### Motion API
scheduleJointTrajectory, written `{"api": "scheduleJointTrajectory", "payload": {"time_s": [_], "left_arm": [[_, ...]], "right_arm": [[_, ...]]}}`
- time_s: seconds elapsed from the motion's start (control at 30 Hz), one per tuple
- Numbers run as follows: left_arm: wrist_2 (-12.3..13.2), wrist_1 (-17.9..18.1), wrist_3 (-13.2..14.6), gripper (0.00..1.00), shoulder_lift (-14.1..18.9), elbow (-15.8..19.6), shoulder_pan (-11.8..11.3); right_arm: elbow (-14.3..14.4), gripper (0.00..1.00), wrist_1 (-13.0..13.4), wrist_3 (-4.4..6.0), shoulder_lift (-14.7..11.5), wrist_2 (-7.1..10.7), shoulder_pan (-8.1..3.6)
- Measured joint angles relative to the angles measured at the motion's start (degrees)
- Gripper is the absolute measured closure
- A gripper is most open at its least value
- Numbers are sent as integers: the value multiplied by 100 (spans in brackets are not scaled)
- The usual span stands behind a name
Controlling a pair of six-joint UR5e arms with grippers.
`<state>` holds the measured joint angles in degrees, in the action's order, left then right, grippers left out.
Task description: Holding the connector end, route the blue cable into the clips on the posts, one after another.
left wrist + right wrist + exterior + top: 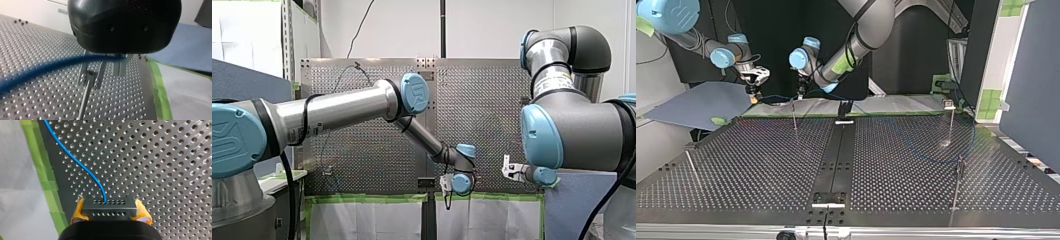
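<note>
one blue cable (75, 160) leaves one black connector (110, 213) over the perforated table (162, 170) | our right gripper (111, 205) clamps the connector between yellow pads (78, 210) | four posts (794, 114) | our left gripper (107, 73) at the cable over one post, its hold we cannot tell

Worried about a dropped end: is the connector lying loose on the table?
No: the right wrist view shows the connector clamped between the right gripper's yellow pads, the cable running out of it.
</note>
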<state>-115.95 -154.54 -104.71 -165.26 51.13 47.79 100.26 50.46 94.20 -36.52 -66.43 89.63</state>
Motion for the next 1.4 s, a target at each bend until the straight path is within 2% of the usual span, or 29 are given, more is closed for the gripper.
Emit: {"api": "scheduleJointTrajectory", "payload": {"time_s": [0.2,0.33,0.5,0.63,0.73,1.17,1.4], "left_arm": [[-62,-39,83,100,1,0,127],[-110,-42,90,100,3,1,169],[-135,-42,80,100,39,0,133],[-119,-36,68,100,100,0,58],[-96,-38,63,100,122,0,4],[314,-39,-13,100,119,0,-255],[587,-44,-124,100,116,0,-351]], "right_arm": [[47,100,-55,-110,0,84,-4],[62,100,-104,-198,-1,203,-16],[68,100,-39,-208,-1,330,-62],[50,100,2,-156,-3,463,-109],[18,100,7,-121,-8,492,-132],[-139,100,-16,-23,-17,469,-141],[-149,100,57,176,-8,491,-101]]}}
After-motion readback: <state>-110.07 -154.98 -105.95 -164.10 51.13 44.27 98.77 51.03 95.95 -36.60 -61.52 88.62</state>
